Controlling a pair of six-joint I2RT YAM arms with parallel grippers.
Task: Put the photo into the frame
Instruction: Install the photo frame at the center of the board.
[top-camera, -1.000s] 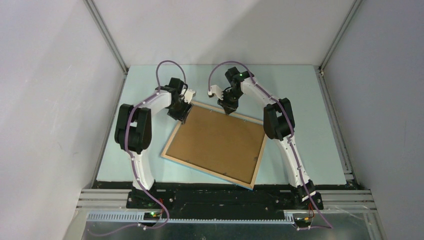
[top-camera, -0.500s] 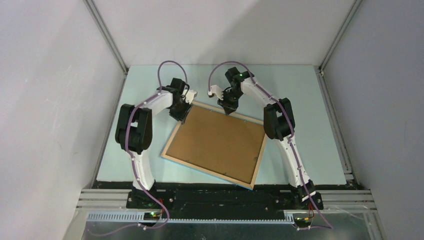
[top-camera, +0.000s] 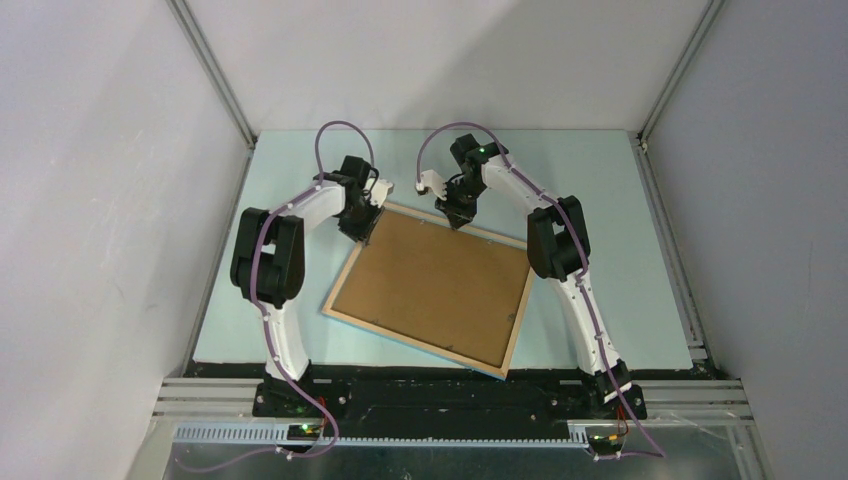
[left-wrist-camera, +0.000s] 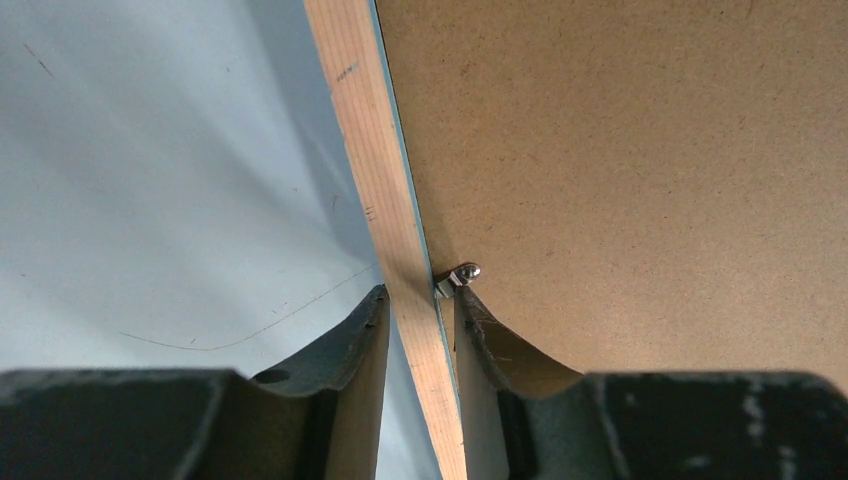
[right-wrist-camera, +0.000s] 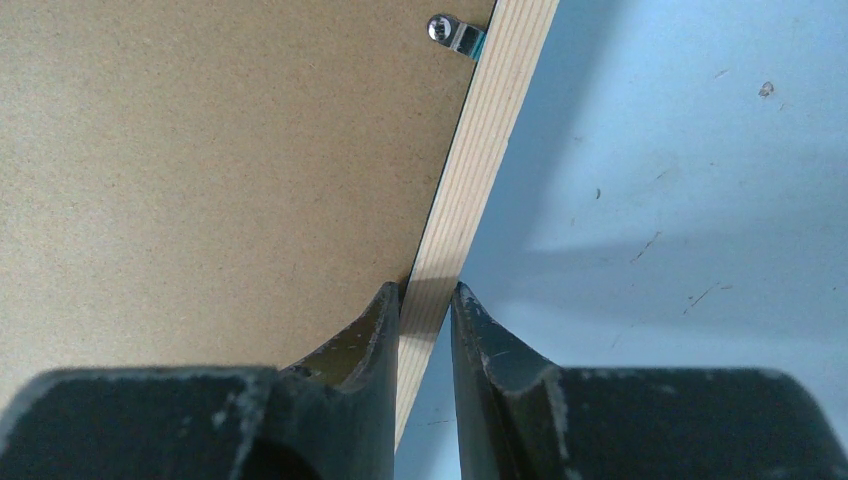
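frame (left-wrist-camera: 360, 120): lay back-up on the pale blue table (top-camera: 600, 200), skewed, longer sides seemingly left-right | light grained wood rail, thin blue edge, speckled brown backing board (top-camera: 435, 285), small metal clip (left-wrist-camera: 462, 272) | left gripper (left-wrist-camera: 420, 295): narrow astride the left rail, grip unclear | right gripper (right-wrist-camera: 425, 290): pinching the far rail

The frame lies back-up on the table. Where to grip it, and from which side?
Probably pinch the wooden rail of the frame across its width from above, at the far edge: one jaw over the table, one over the backing board. Lying flat, only that thin rail fits between jaws; keep off the clip.
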